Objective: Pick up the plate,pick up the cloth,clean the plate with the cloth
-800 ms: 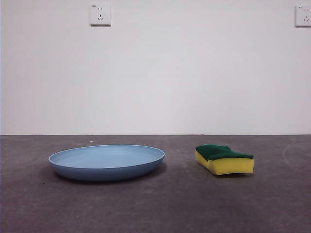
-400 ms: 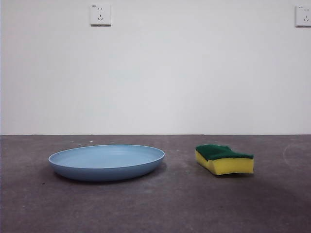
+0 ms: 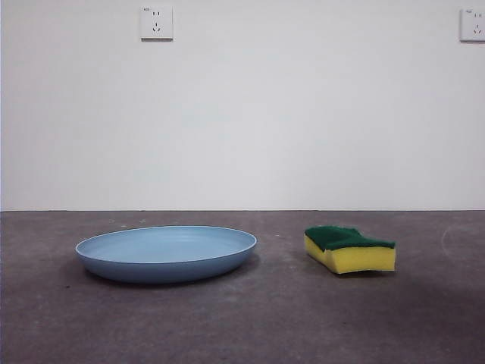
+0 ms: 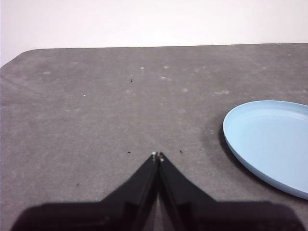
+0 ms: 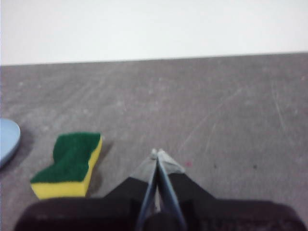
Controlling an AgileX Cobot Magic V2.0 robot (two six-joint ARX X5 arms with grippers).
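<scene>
The left gripper (image 4: 157, 155) has its two black jaws pressed together, tips meeting at a point, with nothing between them. It hangs above bare grey table (image 4: 96, 115), and the light blue plate (image 4: 272, 142) lies off to one side of it, apart from the tips. The right gripper (image 5: 158, 154) is likewise closed tip to tip and holds nothing (a thin sliver of table shows between the jaws lower down, but the tips touch). Near it, not touching, lies the sponge (image 5: 72, 163), green scouring layer upward over yellow foam, and beyond the sponge an edge of the plate (image 5: 7, 139) just enters that view.

In the front view neither arm shows. The plate (image 3: 167, 254) rests flat on the dark table (image 3: 242, 326), rim up, left of centre. The sponge (image 3: 350, 249) sits to its right, clearly apart from it, green side on top, its wavy yellow side facing the camera. Behind them rises a white wall (image 3: 242, 114) with a socket (image 3: 156, 23) high up and another socket (image 3: 473, 24) at the right edge.
</scene>
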